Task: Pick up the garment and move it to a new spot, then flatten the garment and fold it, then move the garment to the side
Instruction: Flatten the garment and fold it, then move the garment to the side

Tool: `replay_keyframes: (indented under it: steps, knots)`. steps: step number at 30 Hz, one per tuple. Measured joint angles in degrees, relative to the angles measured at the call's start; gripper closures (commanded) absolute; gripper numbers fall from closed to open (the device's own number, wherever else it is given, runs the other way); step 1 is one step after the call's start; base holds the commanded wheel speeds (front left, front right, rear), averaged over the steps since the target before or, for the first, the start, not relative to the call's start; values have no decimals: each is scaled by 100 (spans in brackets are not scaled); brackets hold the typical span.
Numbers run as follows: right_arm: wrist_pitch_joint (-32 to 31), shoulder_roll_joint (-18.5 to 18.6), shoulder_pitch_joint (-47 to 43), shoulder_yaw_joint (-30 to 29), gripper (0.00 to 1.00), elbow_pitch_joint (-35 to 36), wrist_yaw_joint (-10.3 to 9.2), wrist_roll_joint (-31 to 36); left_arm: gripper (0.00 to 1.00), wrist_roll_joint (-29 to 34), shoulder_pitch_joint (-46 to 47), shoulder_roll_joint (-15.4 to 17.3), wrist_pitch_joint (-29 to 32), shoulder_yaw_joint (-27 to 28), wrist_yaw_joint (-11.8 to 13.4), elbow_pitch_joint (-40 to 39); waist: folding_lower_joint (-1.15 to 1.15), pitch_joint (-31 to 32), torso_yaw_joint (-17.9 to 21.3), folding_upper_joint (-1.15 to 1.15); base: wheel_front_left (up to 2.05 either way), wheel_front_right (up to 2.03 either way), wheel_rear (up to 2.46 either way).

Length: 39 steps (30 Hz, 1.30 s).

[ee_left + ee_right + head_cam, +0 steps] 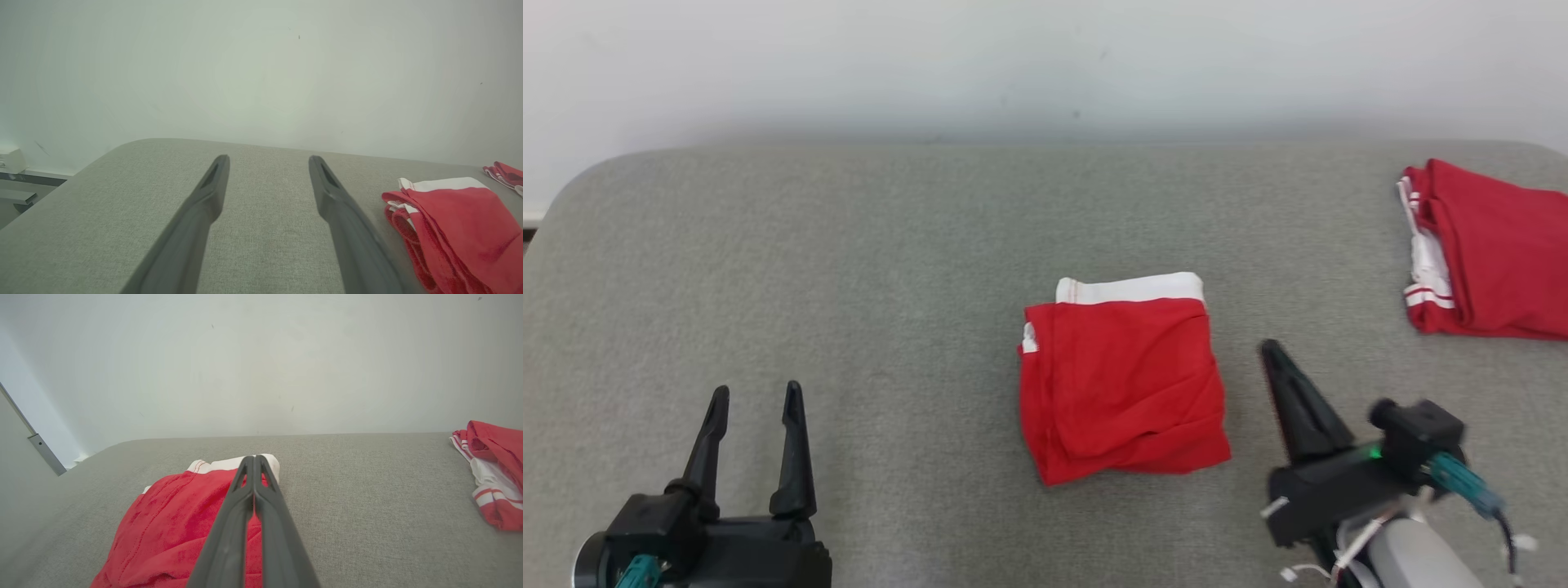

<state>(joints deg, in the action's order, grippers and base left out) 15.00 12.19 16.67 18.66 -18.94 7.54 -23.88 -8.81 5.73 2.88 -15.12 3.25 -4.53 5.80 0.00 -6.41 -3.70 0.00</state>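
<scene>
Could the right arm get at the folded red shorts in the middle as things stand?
Probably yes: the right pincer is beside the folded red shorts, with bare grey cushion between them. It is shut, so it must open first.

2nd garment [1494,253] past rt edge

One high view, two low, around the folded garment [1123,384].
The head camera looks forward and down on the garment, mid-frame on the worktop [849,269]. The left wrist camera sits low, well left of the garment; the right wrist camera sits low, just right of it. Both face the wall [261,73]. All three share the garment and a second red garment [1494,253] farther right.
</scene>
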Motion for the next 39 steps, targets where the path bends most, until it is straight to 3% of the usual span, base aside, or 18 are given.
replay_keyframes:
  steps: [4,5,7,8,21,39]
  knots:
    - [0,12,-369,-512,100,194,0,149,0,93,-78,-1,0,70,-1,16,0,103,161,0,0,0,0]
    - [0,10,-455,-593,86,232,0,194,0,147,-101,1,0,103,-2,32,0,128,197,0,0,0,0]
    - [-1,-3,-623,-733,34,310,0,288,0,231,-153,3,1,121,-9,79,-1,175,266,0,0,0,0]
    - [-1,-23,-691,-788,0,344,0,332,0,267,-172,1,1,120,-12,101,-1,201,295,0,0,0,0]
    - [-1,-222,-1468,-1298,0,612,0,662,0,400,-628,3,1,188,-26,118,-1,610,409,0,0,0,0]
    - [-196,-322,-1793,-1580,0,815,0,798,0,436,-840,25,0,208,-59,79,0,671,285,0,0,0,0]
